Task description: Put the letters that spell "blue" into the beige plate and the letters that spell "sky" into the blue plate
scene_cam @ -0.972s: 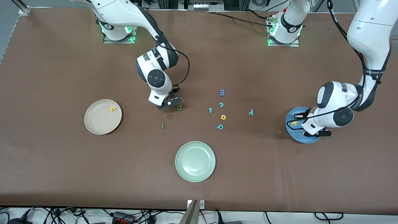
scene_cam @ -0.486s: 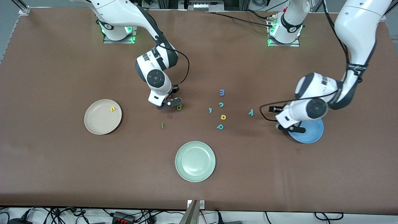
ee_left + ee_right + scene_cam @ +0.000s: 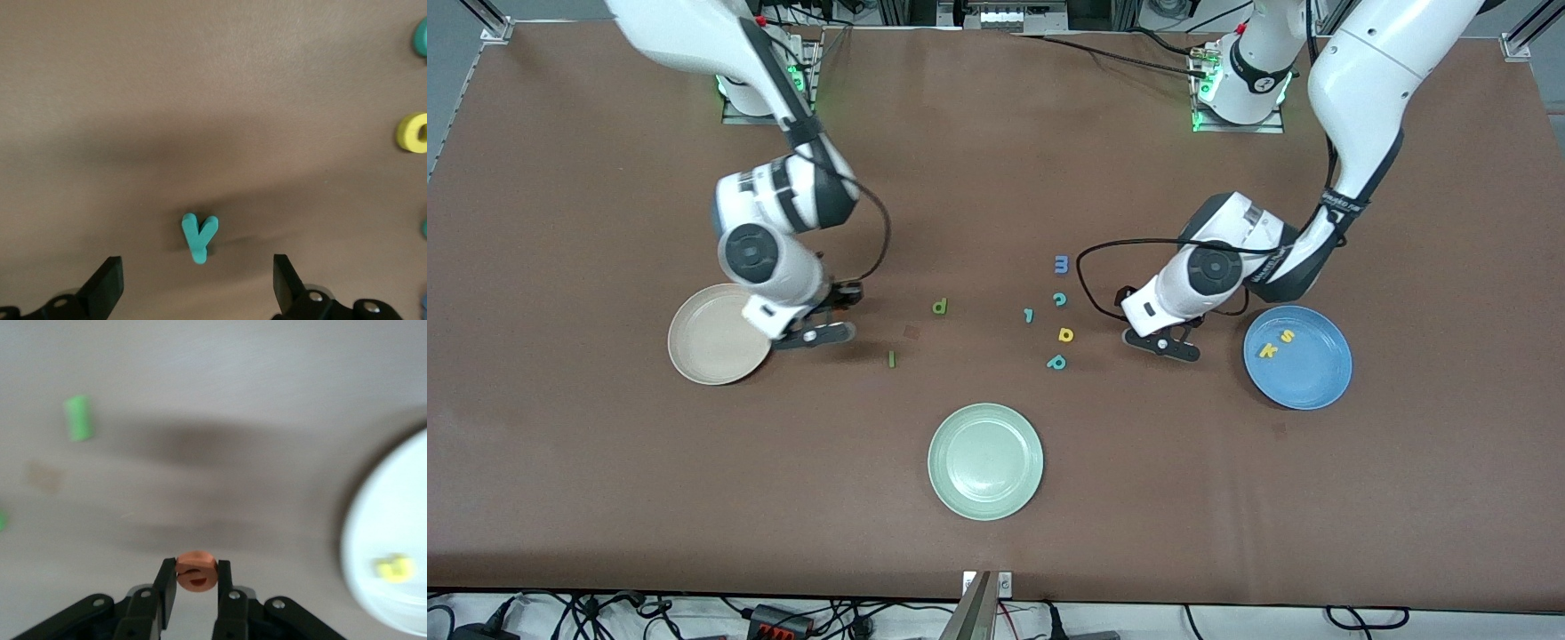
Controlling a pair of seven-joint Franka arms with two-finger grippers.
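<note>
My right gripper [image 3: 811,336] hangs beside the beige plate [image 3: 707,351], shut on the orange e [image 3: 195,561]. In the right wrist view the yellow u [image 3: 393,568] lies in the beige plate [image 3: 390,520]. The green b [image 3: 939,307] and green l [image 3: 891,358] lie on the table between the two arms. My left gripper [image 3: 195,277] is open just above the teal y [image 3: 199,237], one finger on each side; in the front view the y is hidden under the left gripper [image 3: 1160,345]. The yellow s [image 3: 1288,336] and k [image 3: 1267,351] lie in the blue plate [image 3: 1316,382].
A pale green plate [image 3: 985,460] sits nearest the front camera. Beside the left gripper lie a blue m [image 3: 1061,263], a teal c [image 3: 1059,299], a small teal hooked letter [image 3: 1029,315], a yellow round-bowled letter [image 3: 1065,334] and another teal letter [image 3: 1056,362].
My left gripper opened over the blue plate, left the s there and moved over the teal y. My right gripper moved from beside the green b toward the beige plate.
</note>
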